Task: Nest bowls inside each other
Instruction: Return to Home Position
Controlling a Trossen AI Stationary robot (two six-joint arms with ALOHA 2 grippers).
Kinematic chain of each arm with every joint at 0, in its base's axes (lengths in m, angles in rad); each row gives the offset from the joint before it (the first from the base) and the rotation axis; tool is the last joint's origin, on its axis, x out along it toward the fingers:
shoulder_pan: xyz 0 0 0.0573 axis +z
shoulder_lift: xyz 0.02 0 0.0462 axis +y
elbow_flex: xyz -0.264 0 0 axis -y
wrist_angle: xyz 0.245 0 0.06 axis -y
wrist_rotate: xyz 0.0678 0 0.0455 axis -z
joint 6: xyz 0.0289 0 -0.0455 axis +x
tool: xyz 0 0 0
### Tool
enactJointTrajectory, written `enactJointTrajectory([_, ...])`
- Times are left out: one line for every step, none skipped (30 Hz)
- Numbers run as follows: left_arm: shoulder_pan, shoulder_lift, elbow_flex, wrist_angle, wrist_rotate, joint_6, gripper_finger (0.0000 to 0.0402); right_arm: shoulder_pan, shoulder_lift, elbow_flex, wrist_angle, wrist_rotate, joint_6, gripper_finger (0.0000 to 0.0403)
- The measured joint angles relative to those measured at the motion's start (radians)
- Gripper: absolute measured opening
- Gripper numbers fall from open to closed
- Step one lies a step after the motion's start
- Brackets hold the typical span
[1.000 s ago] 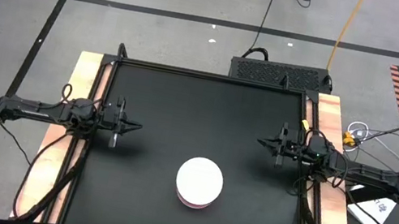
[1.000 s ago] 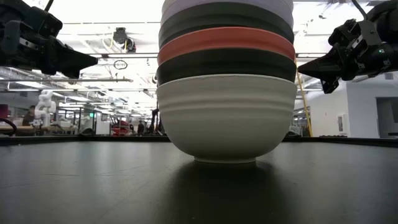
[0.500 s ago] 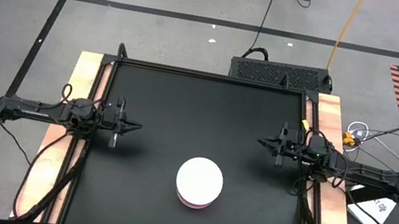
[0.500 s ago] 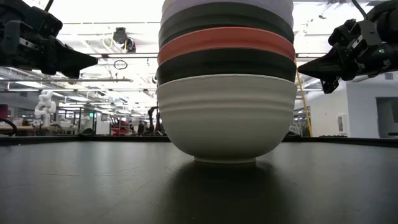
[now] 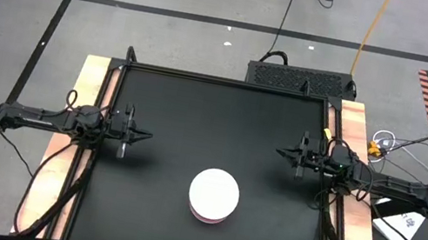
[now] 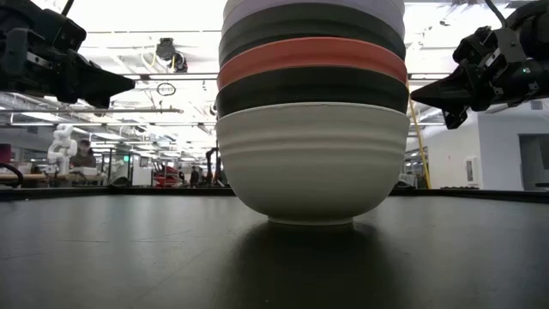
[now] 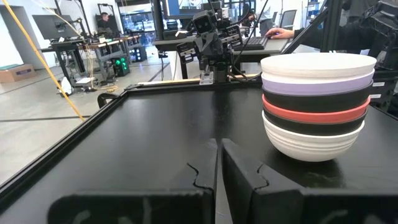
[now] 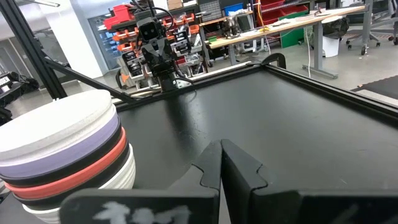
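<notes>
The bowls stand nested in one stack (image 5: pixel 213 197) near the middle of the table, toward its near edge. From the bottom, its layers read white, black, red, black, lavender, white (image 7: pixel 318 102). The bottom white bowl's foot (image 6: pixel 310 220) rests on the black table top. My left gripper (image 5: pixel 147 136) hovers shut above the table's left side, pointing right. My right gripper (image 5: pixel 279 153) hovers shut above the right side, pointing left. Both are well clear of the stack, on its far side.
The black table top (image 5: pixel 181 105) has a raised rim and wooden side strips (image 5: pixel 87 80). A dark box (image 5: pixel 302 79) sits beyond the far edge. People and workbenches show in the room behind the table.
</notes>
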Motion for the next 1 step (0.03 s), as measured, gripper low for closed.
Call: enactJointTrajectory([0.0,0.0,0.0,0.0,0.0,0.0,0.0026,0.0,0.0,0.0,0.0,0.0,0.0,0.0])
